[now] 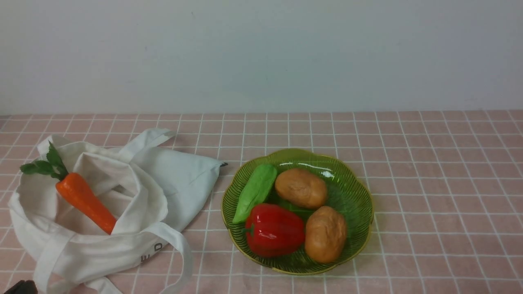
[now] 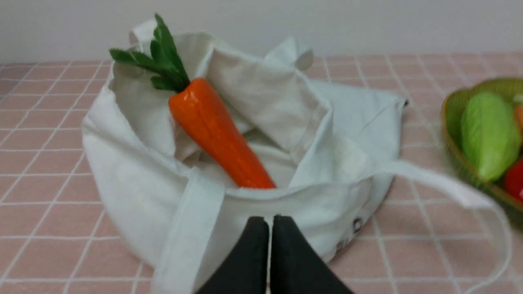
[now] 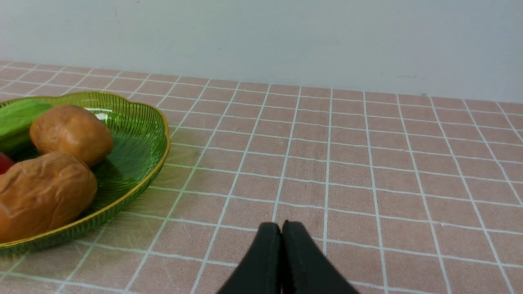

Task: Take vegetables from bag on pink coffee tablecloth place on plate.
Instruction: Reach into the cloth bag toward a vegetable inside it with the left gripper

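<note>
An orange carrot (image 1: 83, 200) with dark green leaves lies in the open mouth of the off-white cloth bag (image 1: 179, 183) on the pink grid tablecloth (image 1: 441, 171), at the left. The green ribbed plate (image 1: 359, 228) at the centre holds a red bell pepper (image 1: 273, 230), two brown potatoes (image 1: 301, 188) and a light green vegetable (image 1: 255, 192). In the left wrist view my left gripper (image 2: 271, 222) is shut and empty, just short of the bag's near rim (image 2: 310, 204), with the carrot (image 2: 216, 130) beyond. My right gripper (image 3: 281, 228) is shut and empty over bare cloth, beside the plate (image 3: 139, 134).
The bag's long strap (image 1: 179, 253) loops out over the cloth towards the plate. A pale wall (image 1: 261, 53) closes off the back of the table. A dark part of my left arm (image 1: 20, 287) shows at the bottom left corner of the front view.
</note>
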